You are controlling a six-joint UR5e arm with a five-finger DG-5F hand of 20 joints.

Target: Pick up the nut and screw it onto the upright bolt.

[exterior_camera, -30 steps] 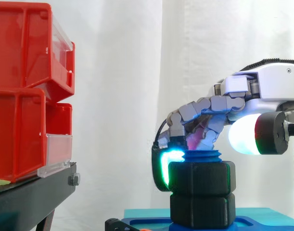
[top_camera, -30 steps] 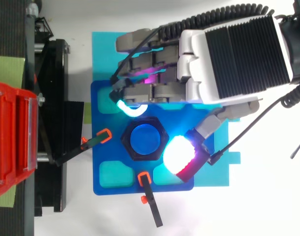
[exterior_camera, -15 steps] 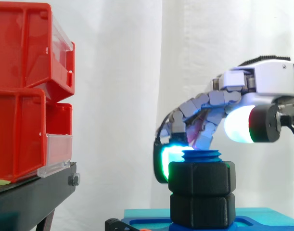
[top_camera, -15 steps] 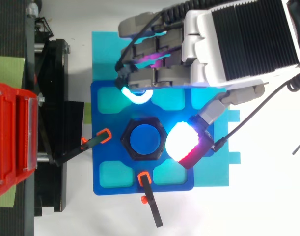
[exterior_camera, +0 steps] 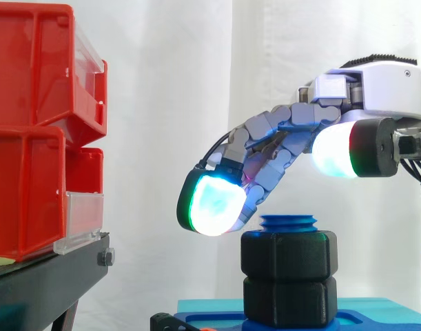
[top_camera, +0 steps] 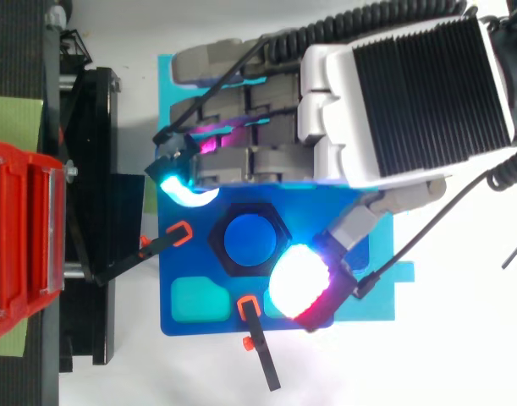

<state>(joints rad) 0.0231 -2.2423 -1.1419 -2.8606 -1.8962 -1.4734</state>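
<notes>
Side view: two black nuts (exterior_camera: 289,256) are seen stacked on one blue bolt (exterior_camera: 287,223), its long axis upright, thread end pointing up. The hand (exterior_camera: 375,89) is held above, fingers (exterior_camera: 211,203) apart, nothing grasped.

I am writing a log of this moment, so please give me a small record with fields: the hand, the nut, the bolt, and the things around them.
hand: hand open, fingers stretched, raised above the nut, not touching it
nut: black hexagonal plastic nut, threaded on the bolt, nothing holding it
bolt: blue plastic threaded bolt, upright, top showing above the nut
under nut: second black hexagonal piece on the blue base plate
clamps: two black clamps with orange tips on the plate
left side: red plastic bins on a black stand
</notes>
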